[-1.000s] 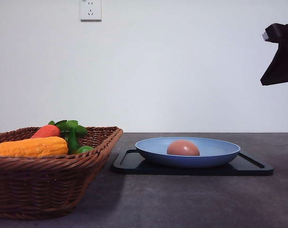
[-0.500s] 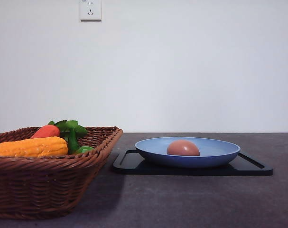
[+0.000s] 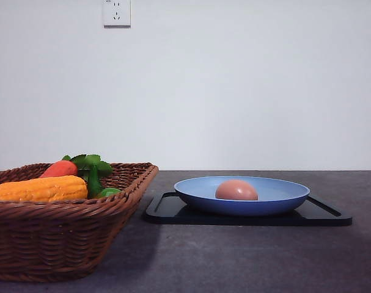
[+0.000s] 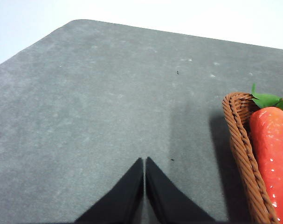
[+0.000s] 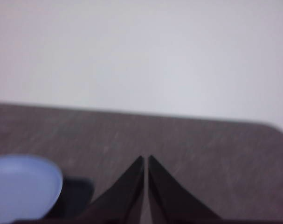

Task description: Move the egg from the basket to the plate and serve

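The brownish-pink egg (image 3: 236, 190) lies in the light blue plate (image 3: 283, 194), which rests on a flat black tray (image 3: 319, 215) right of centre. The brown wicker basket (image 3: 57, 244) stands at the left of the front view; its braided rim (image 4: 241, 140) also shows in the left wrist view. My left gripper (image 4: 145, 161) is shut with nothing in it, above bare table beside the basket. My right gripper (image 5: 146, 159) is shut and empty, above the table off to the side of the plate's edge (image 5: 24, 186).
In the basket lie a yellow corn cob (image 3: 38, 188), a red-orange carrot (image 3: 59, 168) with green leaves (image 3: 90, 163), and a green item (image 3: 109, 191). The carrot (image 4: 269, 154) shows in the left wrist view. A wall socket (image 3: 117, 12) is on the white wall.
The right arm, seen at the upper right edge of the front view one second ago, has left that view. The egg, plate and basket have not moved.
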You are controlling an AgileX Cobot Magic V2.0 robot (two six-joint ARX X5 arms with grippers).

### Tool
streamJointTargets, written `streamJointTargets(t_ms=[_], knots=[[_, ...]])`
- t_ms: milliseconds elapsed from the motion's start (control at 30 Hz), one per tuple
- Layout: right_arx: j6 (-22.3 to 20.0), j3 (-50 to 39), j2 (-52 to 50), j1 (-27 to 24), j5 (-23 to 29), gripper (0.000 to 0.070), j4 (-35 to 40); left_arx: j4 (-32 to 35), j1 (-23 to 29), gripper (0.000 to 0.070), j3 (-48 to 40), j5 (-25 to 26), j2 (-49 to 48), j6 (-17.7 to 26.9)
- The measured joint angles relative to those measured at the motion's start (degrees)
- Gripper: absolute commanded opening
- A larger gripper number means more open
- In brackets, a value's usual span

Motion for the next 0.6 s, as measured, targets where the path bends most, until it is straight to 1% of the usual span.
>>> streamJointTargets(t_ms=[133,233,433,600], knots=[[0.84,-2.57,0.00,-0.17,-0.98,0.0000,-1.35,0.00,0.00,0.0000,0.00,0.00,0.00,0.00],[1.67,-3.35,0.00,-0.17,-1.37,0.0000,-3.94,0.00,0.00,0.0000,0.00,0.00,0.00,0.00],[2.90,-3.61,0.02,-0.15,-1.41,0.0000,-12.64,0.00,0.00,0.0000,0.00,0.00,0.00,0.00],[3.67,-3.64,0.15,-0.13,-1.31,0.0000,-11.19,0.00,0.00,0.0000,0.00,0.00,0.00,0.00]])
